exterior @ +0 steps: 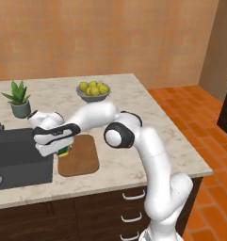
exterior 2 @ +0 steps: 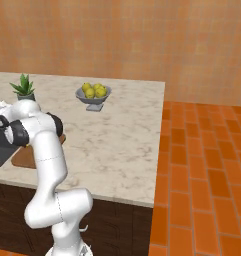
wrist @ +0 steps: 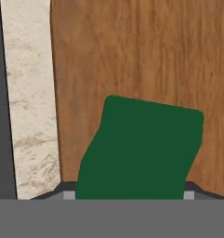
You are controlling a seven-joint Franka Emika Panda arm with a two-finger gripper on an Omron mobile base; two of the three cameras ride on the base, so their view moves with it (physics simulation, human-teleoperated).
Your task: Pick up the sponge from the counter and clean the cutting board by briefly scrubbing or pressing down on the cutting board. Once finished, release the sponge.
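1. We see the sponge [wrist: 141,148], green side up, over the cutting board [wrist: 132,56] near its left edge, beside the sink [exterior: 18,155].
2. Our gripper [wrist: 129,193] is closed on the sponge, a finger at each side.
3. The board lies on the counter [exterior: 133,108]. A lemon bowl [exterior: 93,89] and a potted plant [exterior: 18,99] stand toward the back edge.

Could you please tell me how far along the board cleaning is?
Pickup looks done: the fingers grip the green rectangular sponge. In hand: it sits over the brown wooden cutting board; contact cannot be told. Left: finish scrubbing, then release.
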